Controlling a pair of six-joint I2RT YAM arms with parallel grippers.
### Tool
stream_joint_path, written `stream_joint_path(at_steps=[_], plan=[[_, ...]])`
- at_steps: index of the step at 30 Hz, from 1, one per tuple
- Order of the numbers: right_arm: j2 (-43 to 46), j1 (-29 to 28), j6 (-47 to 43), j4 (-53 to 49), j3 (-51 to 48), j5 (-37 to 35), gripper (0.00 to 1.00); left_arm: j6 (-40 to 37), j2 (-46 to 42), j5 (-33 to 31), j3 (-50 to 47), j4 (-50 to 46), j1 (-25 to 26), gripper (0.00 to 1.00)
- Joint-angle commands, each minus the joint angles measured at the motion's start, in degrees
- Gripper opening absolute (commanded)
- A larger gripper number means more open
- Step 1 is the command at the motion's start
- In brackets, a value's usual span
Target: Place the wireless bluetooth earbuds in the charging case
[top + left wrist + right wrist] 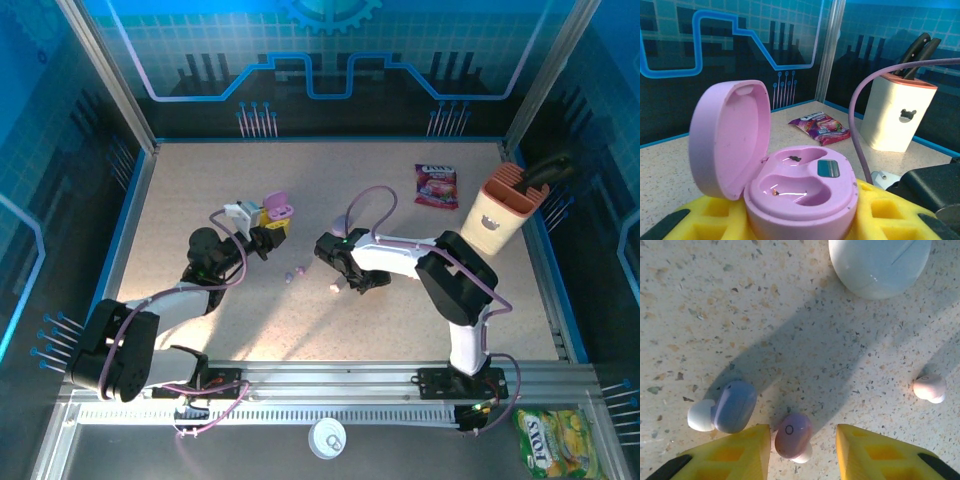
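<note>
Two yellow fingertips (pixel 735 457) of the right gripper (pixel 802 440) stand apart at the bottom of the right wrist view. A pink earbud (pixel 792 432) rests on the bench (pixel 805 330) between them, its long axis roughly along the fingers. A lavender earbud (pixel 734 406) lies just outside one fingertip, a pale pink earbud (pixel 929 387) well off to the other side, and a white case (pixel 880 265) beyond. In the left wrist view the left gripper (pixel 800 222) is clamped on the pink charging case (pixel 805 185), lid raised, both wells empty. From above, the loose earbuds lie mid-bench, nearer the right arm (pixel 400 252); closing there looks the likely next move.
</note>
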State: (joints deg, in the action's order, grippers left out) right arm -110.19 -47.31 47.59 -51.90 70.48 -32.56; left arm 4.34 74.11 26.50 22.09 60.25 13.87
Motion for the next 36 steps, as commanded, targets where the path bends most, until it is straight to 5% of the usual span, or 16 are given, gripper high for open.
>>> stream_joint_path(at_steps=[1, 18, 36], plan=[[-1.64, -0.74, 0.73, -0.40, 1.42, -0.67, 0.38, -0.65, 0.44, 1.94, 1.19, 1.71, -0.43, 0.36], [-0.55, -0.11, -0.85, 0.45, 0.60, 1.34, 0.22, -0.54, 1.17, 3.24, 1.20, 2.16, -0.42, 0.35], [30.06, 6.24, -11.15, 13.88, -12.69, 24.19, 0.23, -6.06, 2.89, 7.37, 1.56, -0.08, 4.78, 0.35]])
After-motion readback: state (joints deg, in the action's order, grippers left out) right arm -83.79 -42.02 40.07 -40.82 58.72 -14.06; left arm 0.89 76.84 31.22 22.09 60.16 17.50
